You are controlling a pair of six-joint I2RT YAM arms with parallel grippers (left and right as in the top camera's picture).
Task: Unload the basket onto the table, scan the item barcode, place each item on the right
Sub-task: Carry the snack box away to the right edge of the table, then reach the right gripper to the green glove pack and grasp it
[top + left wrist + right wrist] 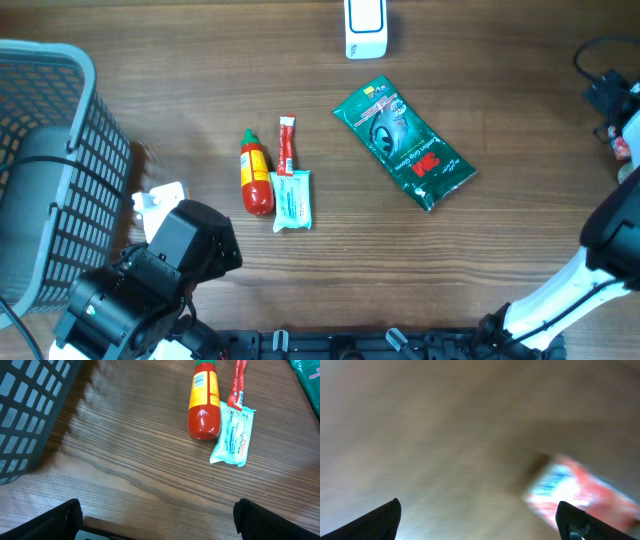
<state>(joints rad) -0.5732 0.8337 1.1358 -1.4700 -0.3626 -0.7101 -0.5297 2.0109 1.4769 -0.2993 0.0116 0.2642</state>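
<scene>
A white barcode scanner (366,28) stands at the table's far edge. Near the middle lie a red sauce bottle (256,172) with a yellow label, a thin red stick pack (287,145) and a pale teal sachet (292,200). A green 3M packet (403,143) lies to their right. My left gripper (157,517) is open and empty, well above bare wood, short of the bottle (204,402) and sachet (233,435). My right gripper (480,517) is open too. Its view is blurred, with a red, white and blue item (575,490) beside the right finger, not between the jaws.
A tall grey mesh basket (50,170) fills the left side, close to my left arm (150,280). The right arm (610,240) reaches along the right edge. The table's front edge runs well behind the left fingers (50,522).
</scene>
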